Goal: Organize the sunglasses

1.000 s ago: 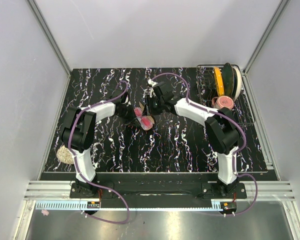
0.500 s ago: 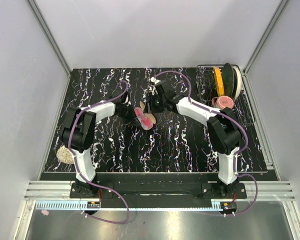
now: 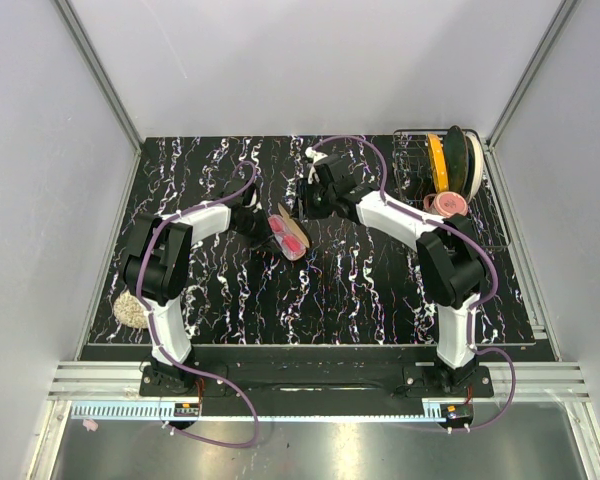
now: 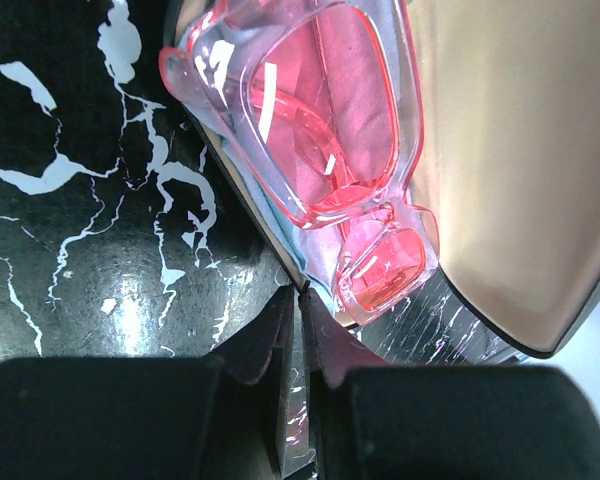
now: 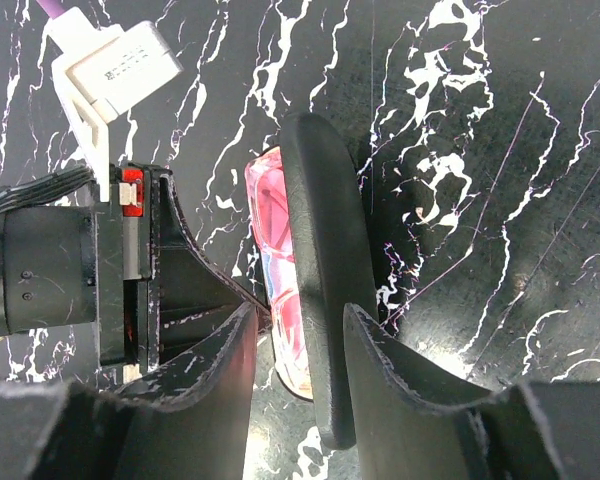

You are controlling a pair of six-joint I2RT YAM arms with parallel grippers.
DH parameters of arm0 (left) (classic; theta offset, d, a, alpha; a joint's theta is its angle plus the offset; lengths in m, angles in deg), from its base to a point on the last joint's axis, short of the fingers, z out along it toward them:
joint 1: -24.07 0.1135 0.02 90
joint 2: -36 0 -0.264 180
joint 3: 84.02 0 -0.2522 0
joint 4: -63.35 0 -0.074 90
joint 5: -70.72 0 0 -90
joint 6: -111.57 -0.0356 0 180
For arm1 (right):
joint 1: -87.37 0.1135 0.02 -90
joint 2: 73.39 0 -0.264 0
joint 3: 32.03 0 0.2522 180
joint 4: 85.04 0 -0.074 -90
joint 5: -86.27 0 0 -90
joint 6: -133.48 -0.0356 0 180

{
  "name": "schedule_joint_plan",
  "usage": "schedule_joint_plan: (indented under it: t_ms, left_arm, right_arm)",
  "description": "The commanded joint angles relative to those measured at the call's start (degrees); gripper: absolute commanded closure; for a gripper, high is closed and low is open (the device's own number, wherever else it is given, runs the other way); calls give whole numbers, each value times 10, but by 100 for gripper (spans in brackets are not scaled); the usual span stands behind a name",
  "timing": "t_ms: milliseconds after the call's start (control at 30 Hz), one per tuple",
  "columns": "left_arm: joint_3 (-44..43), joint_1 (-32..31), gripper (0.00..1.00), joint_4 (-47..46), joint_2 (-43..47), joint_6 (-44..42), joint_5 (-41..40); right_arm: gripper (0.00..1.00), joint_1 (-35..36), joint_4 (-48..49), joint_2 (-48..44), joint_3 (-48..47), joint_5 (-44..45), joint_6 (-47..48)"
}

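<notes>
1. The case (image 3: 292, 240) lies open on the black marbled table (image 3: 360, 285), its tan-lined lid (image 4: 510, 200) turned up. All positions below are given relative to this case.
2. The sunglasses (image 4: 330, 130) lie inside the case, folded, lenses facing up, on a pale blue cloth (image 4: 416, 110) that lines the tray. In the right wrist view only a strip of pink lens (image 5: 272, 250) shows, just beside the black shell of the case (image 5: 325, 250).
3. The left gripper (image 4: 298, 300) is at the left edge of the case. Its fingers are pressed nearly together, pinching the thin rim of the case.
4. The right gripper (image 5: 300, 312) is at the far side of the case. Its fingers (image 5: 225, 370) stand apart, with the shell of the case seen between them. Contact with the shell cannot be determined.
5. A wire dish rack (image 3: 450, 185) holding plates stands well to the right of the case, at the far right corner of the table.
</notes>
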Motion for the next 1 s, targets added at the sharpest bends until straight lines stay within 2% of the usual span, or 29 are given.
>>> schedule_joint_plan:
  t_ms: [0, 300, 733, 967]
  left_arm:
    - [-13, 1, 89, -9, -4, -9, -10]
    - [-13, 2, 89, -7, -4, -9, -12]
    - [-18, 1, 89, -10, -9, -11, -11]
    - [-17, 2, 92, -32, -9, -13, -1]
  right_arm:
    - [55, -5, 8, -12, -21, 5, 14]
    - [64, -9, -1, 39, -39, -22, 24]
    - [80, -8, 18, 41, -9, -61, -18]
    - [83, -1, 6, 44, -3, -63, -36]
